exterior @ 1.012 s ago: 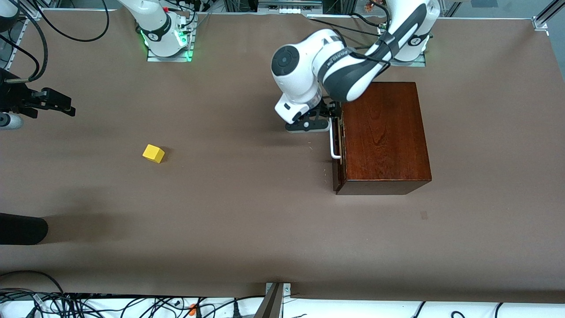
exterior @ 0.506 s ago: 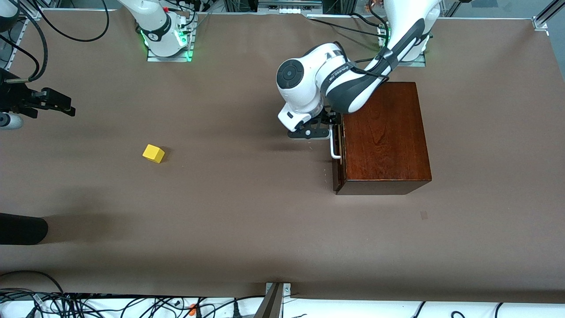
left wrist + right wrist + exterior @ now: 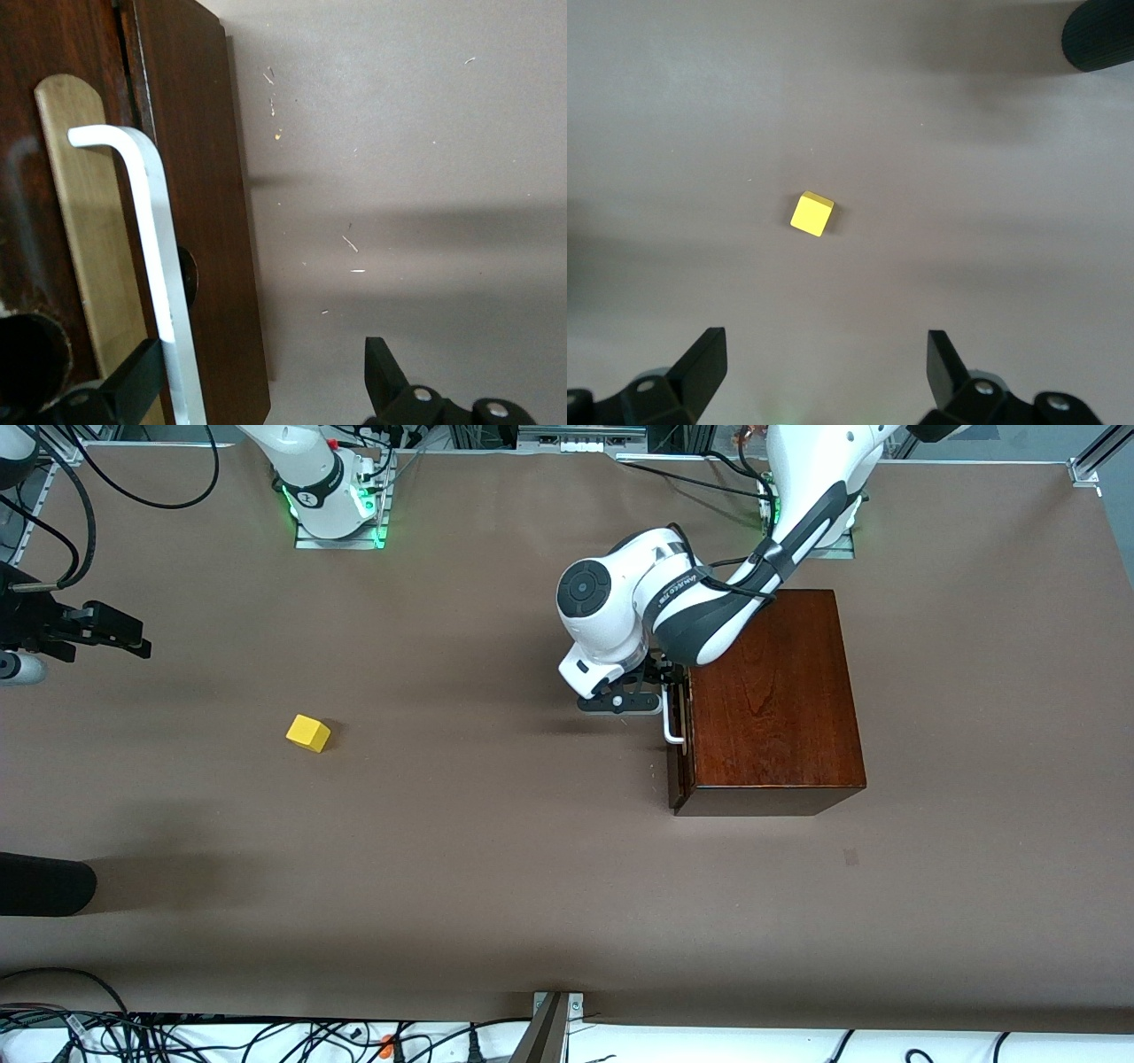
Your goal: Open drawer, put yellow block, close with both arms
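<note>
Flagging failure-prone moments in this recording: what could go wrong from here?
The left gripper is open at the white loop handle, with one finger beside the bar; closing off-centre could miss it. The drawer is shut, so a pull might drag the wooden box. The right gripper waits open above the yellow block.

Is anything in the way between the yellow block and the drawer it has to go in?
Yes: the drawer is shut in its wooden box, so the yellow block cannot go in yet. The left gripper, open, sits at the white handle. Only bare table lies between.
</note>
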